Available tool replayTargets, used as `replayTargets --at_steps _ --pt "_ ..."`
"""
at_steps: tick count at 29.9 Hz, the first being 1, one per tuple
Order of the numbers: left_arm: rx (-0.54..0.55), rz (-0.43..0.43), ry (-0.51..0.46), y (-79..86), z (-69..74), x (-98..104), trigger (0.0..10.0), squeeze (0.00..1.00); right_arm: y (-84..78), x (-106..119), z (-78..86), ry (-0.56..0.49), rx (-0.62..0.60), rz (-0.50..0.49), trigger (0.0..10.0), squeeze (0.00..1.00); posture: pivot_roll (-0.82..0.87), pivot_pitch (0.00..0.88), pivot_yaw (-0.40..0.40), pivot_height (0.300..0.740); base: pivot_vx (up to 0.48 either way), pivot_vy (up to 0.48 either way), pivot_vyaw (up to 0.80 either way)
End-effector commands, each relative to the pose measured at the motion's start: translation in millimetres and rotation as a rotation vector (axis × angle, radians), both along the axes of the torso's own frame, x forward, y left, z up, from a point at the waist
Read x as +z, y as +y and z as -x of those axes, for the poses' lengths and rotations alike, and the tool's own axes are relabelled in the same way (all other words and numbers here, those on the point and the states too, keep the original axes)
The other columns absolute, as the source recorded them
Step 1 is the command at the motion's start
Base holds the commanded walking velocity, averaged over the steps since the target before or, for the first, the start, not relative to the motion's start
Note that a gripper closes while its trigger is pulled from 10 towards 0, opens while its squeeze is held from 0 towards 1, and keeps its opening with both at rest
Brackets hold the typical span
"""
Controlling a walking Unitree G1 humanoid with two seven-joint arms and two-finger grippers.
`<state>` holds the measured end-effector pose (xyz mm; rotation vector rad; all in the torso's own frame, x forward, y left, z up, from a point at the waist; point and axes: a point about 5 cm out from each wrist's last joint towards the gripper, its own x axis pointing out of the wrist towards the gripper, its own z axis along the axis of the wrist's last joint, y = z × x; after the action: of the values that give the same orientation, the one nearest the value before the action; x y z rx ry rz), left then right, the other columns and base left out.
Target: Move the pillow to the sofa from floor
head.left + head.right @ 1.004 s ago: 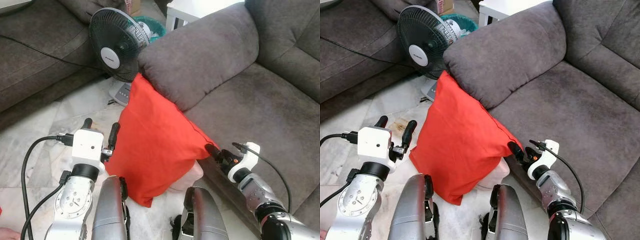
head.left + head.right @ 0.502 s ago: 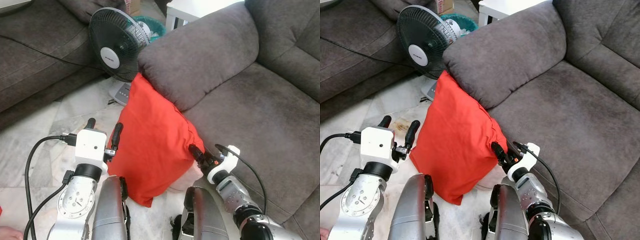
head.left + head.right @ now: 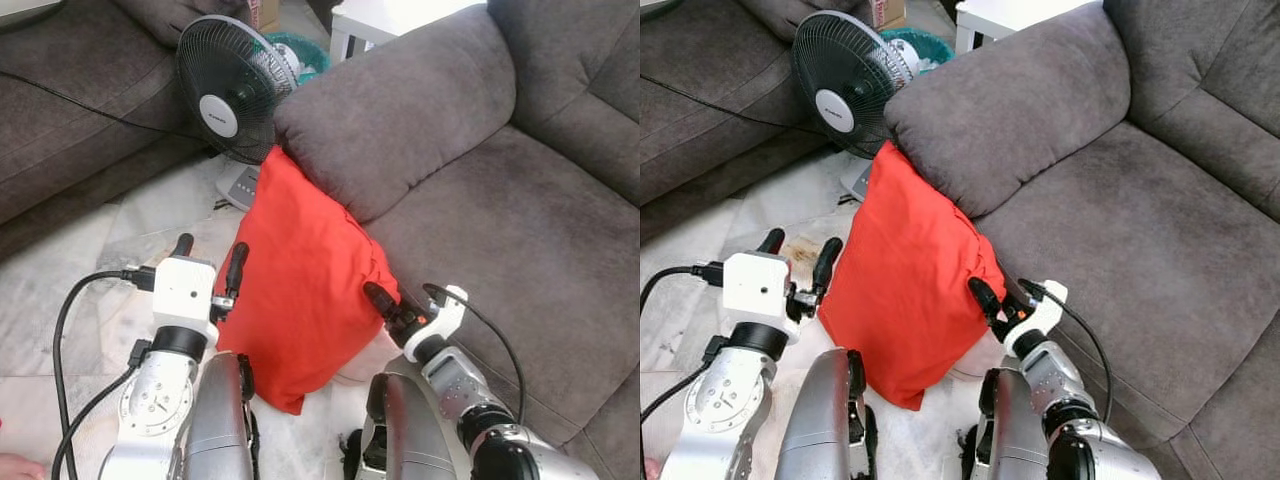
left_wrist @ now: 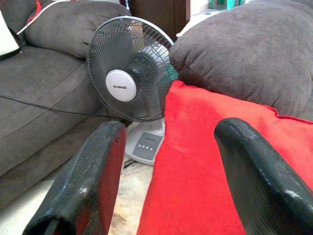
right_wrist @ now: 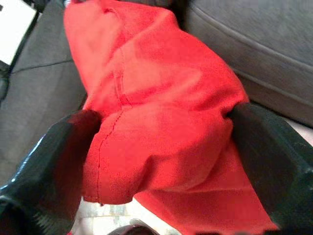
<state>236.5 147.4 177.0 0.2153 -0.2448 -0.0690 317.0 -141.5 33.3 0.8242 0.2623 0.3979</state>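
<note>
One red pillow [image 3: 305, 290], one fan [image 3: 232, 92], two pincers. The pillow stands on the marble floor [image 3: 70, 270], leaning against the front of the grey sofa [image 3: 500, 230], top corner resting against the sofa arm [image 3: 400, 110]. Long axis runs from near-bottom corner up and away toward the fan; top corner is in view, lower right edge masked by the right arm.

Right pincer [image 3: 383, 305] has the pillow's right corner bunched between its two fingers [image 5: 54, 156], gripping the fabric. Left pincer [image 3: 210, 262] sits just left of the pillow, fingers spread wide, one finger [image 4: 254, 171] by the red cloth; contact unclear. A second sofa [image 3: 60, 120] is cut off far left.
</note>
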Motion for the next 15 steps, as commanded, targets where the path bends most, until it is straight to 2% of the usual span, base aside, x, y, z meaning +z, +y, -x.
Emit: replayTargets --at_steps 1,2,3,4,5,15 --pt "-0.008 0.002 0.003 -3.4 1.0 -3.1 10.0 0.0 -2.3 -1.5 1.9 0.0 0.007 0.003 10.0 0.0 0.27 0.239 -0.154 0.584 0.0 0.0 0.0" --pt "-0.008 0.002 0.002 -4.3 0.6 -3.2 10.0 0.0 -2.0 -2.0 2.3 0.002 0.015 0.013 10.0 0.0 0.27 0.236 -0.158 0.584 0.0 0.0 0.0" --pt "-0.009 0.003 0.0 -5.0 0.3 -3.2 10.0 0.0 -1.2 -2.8 3.0 0.003 0.024 0.021 9.3 0.0 0.27 0.237 -0.159 0.584 0.0 0.0 0.0" --pt "-0.009 0.003 -0.001 -5.9 0.0 -3.2 10.0 0.0 -0.9 -4.2 4.0 0.007 0.027 0.039 2.0 0.0 0.27 0.235 -0.161 0.584 0.0 0.0 0.0" --pt "-0.009 0.003 -0.003 -6.2 0.0 -3.2 10.0 0.0 -1.8 -5.2 4.3 0.013 0.015 0.052 0.0 0.0 0.27 0.235 -0.162 0.584 0.0 0.0 0.0" --pt "-0.005 0.003 -0.004 -6.5 -0.6 -4.8 10.0 0.0 2.0 -8.3 8.4 0.007 0.062 0.065 0.0 0.0 0.26 0.239 -0.167 0.584 0.0 0.0 0.0"
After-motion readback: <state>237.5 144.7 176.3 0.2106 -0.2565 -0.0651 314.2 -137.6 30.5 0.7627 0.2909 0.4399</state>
